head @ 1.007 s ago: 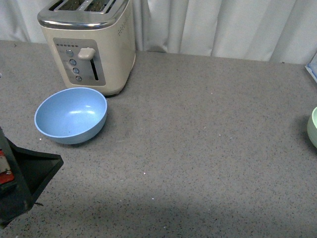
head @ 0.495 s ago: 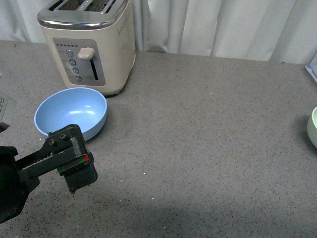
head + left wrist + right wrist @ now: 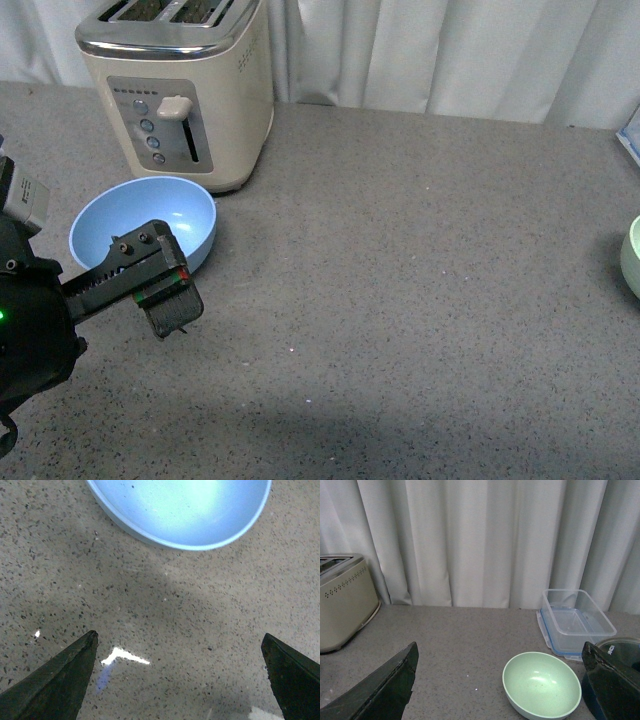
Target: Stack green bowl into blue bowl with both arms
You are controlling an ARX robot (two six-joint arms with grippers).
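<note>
My left end effector (image 3: 179, 637) hangs released, jaws wide apart, just beside the blue bowl (image 3: 140, 230) near the tabletop's (image 3: 400, 250) far left corner, before the toaster (image 3: 180, 90). My right end effector (image 3: 500, 647) is released too; the green bowl (image 3: 541, 684) sits by the right edge

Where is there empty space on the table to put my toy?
The wide grey counter between the blue bowl and the green bowl is bare. It is crowded at the left, where toaster, blue bowl and left gripper sit close.
</note>
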